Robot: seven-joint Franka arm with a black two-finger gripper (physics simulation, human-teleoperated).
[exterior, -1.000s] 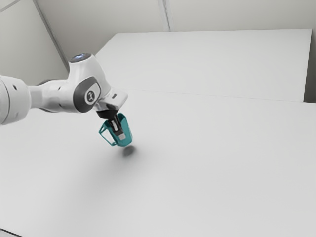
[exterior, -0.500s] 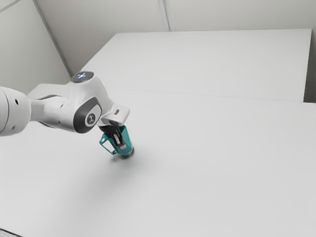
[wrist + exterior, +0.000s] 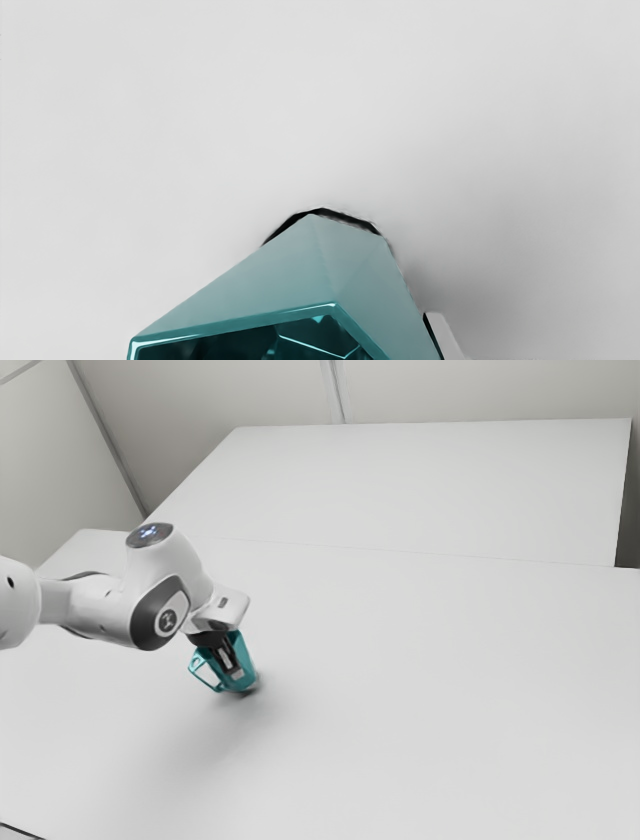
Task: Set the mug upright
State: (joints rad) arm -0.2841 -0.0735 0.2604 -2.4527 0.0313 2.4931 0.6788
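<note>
- Nearest me, at the exterior view's lower left corner: a thin dark line (image 3: 20,832), nature unclear.
- Next, the smooth white tabletop (image 3: 430,700), with a soft shadow (image 3: 225,735) around the spot under the hand.
- Teal faceted mug (image 3: 247,660): over the table toward the exterior view's left, tilted, base down and mouth toward the hand. Whether the base touches the table, I cannot tell. A dark patch shows at the base.
- Angular mug handle (image 3: 203,668): points to the exterior view's left.
- Black two-finger gripper (image 3: 236,672): pinching the mug, one finger along the outside of its wall. Wrist view: pale fingertip (image 3: 444,334) just beside the outer wall; glossy rim and dark teal interior face the hand.
- White Franka arm (image 3: 165,585): enters from the exterior view's left, hand angled down over the mug.
- Farther off: a faint seam (image 3: 420,552) across the white surface.
- Farthest: pale grey wall (image 3: 230,390) with a vertical strip (image 3: 333,390).
</note>
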